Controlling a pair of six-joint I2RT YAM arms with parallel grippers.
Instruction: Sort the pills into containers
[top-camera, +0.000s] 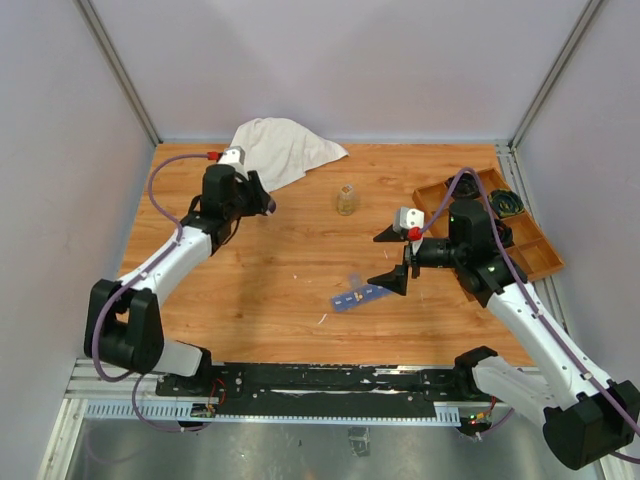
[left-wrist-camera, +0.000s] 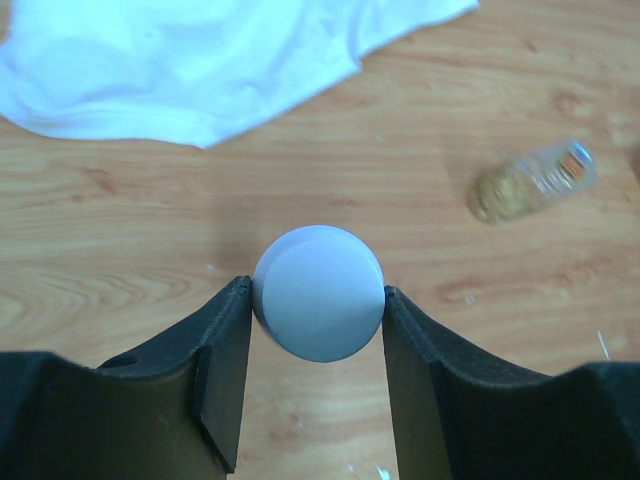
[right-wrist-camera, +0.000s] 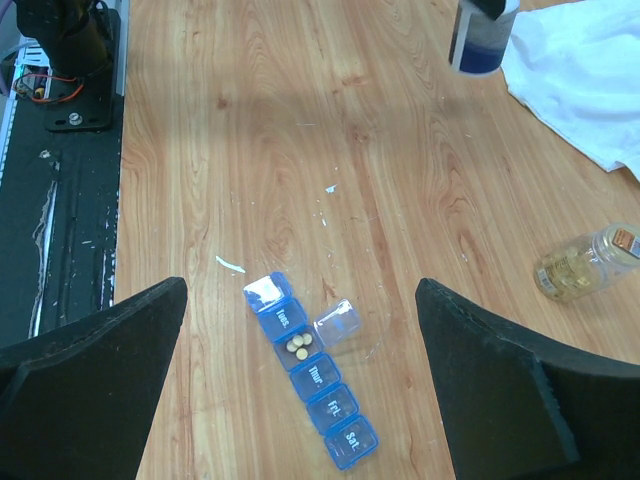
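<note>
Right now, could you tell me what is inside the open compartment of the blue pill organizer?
A few small yellowish pills lie in the open compartment of the pill organizer. The shut compartments beside it hide whatever they hold.

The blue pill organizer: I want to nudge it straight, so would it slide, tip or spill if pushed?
The pill organizer looks thin, light and flat, so it would probably slide, not tip. One lid stands open over loose pills; a jolt may spill them.
</note>
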